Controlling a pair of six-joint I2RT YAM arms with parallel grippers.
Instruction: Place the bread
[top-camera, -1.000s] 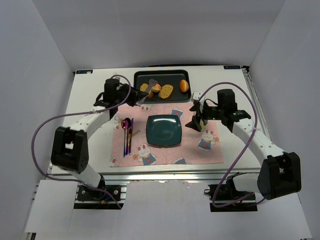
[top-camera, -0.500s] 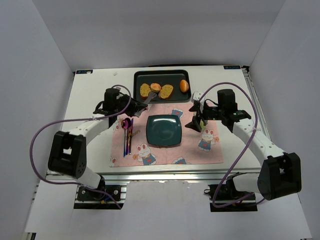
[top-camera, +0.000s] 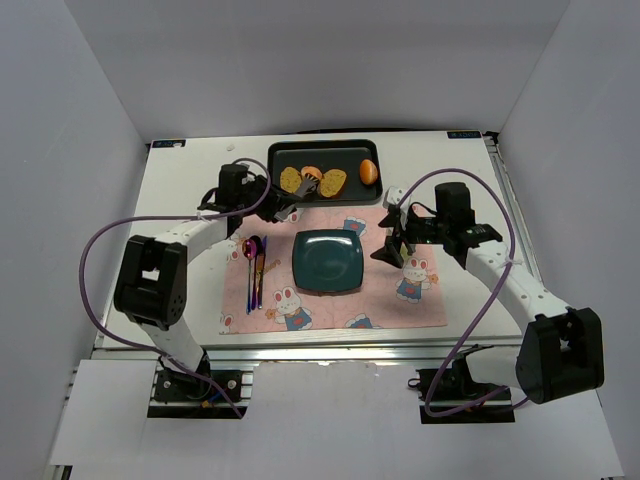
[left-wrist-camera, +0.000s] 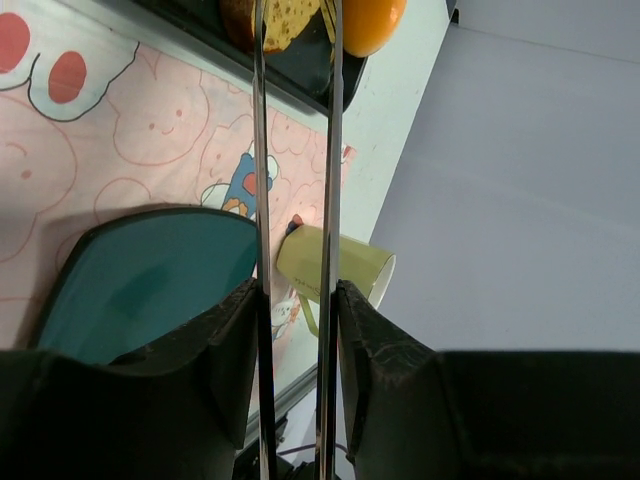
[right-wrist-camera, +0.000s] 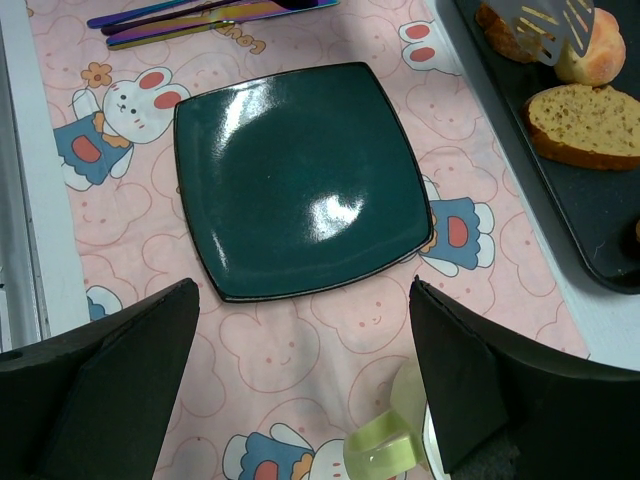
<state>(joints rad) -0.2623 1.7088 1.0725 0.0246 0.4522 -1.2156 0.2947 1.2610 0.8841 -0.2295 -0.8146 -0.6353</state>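
Observation:
The bread (top-camera: 313, 172) is a small golden bun in the black tray (top-camera: 350, 150), between two toast slices. In the right wrist view the bread (right-wrist-camera: 597, 52) has a slotted tongs tip (right-wrist-camera: 548, 16) over its left side. My left gripper (top-camera: 268, 197) is at the tray's near-left corner, shut on the metal tongs (top-camera: 300, 186). In the left wrist view both tongs arms (left-wrist-camera: 331, 150) run between my left gripper (left-wrist-camera: 297, 292) jaws, slightly spread. My right gripper (top-camera: 396, 240) hangs open and empty right of the teal plate (top-camera: 328, 260).
A toast slice (top-camera: 333, 182) and an orange egg-shaped item (top-camera: 368, 172) share the tray. A green mug (right-wrist-camera: 395, 445) lies on the pink placemat (top-camera: 400, 300) below my right gripper (right-wrist-camera: 303, 290). Cutlery (top-camera: 256, 268) lies left of the plate.
My left arm moved down, with the tongs tips still at the bun. The tongs arms have spread a little. The right arm has not moved.

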